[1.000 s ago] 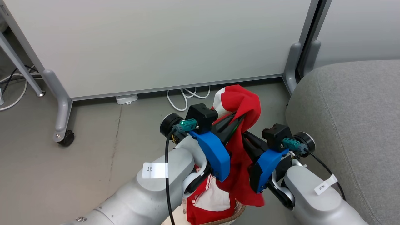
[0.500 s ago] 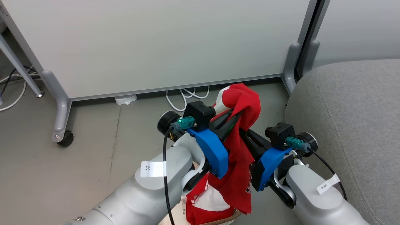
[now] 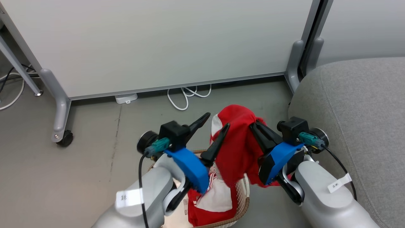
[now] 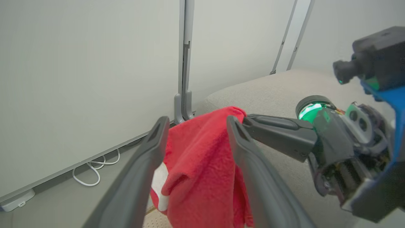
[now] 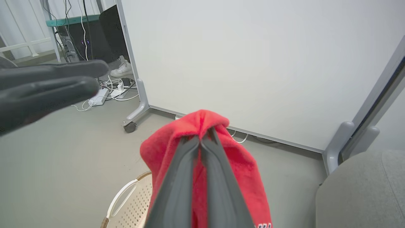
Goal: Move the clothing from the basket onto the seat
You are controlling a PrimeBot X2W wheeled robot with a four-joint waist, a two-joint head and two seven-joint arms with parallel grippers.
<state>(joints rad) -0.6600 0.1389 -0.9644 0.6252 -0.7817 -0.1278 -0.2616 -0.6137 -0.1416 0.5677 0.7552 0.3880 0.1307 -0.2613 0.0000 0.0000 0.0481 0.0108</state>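
A red garment (image 3: 239, 142) of the clothing hangs over the basket (image 3: 244, 193), pinched at its top by my right gripper (image 3: 254, 126), which is shut on it. The right wrist view shows those closed fingers (image 5: 202, 137) buried in the red cloth (image 5: 171, 152). My left gripper (image 3: 214, 124) stands open just left of the garment, its right finger (image 3: 221, 136) touching the cloth's edge. From the left wrist, the red cloth (image 4: 196, 164) hangs beyond the spread fingers. A second red and white garment (image 3: 212, 199) lies in the basket. The grey seat (image 3: 364, 110) is at the right.
A white partition panel (image 3: 158, 44) on castor feet (image 3: 65, 139) stands behind the basket, with white cables (image 3: 186, 96) on the grey floor under it. A second panel's post (image 3: 295, 63) stands by the seat's corner. More cables and a power strip (image 5: 99, 96) lie far left.
My left gripper has opened, let go of the red garment and drawn back to the left and down. The garment now hangs from my right gripper alone, lower over the basket.
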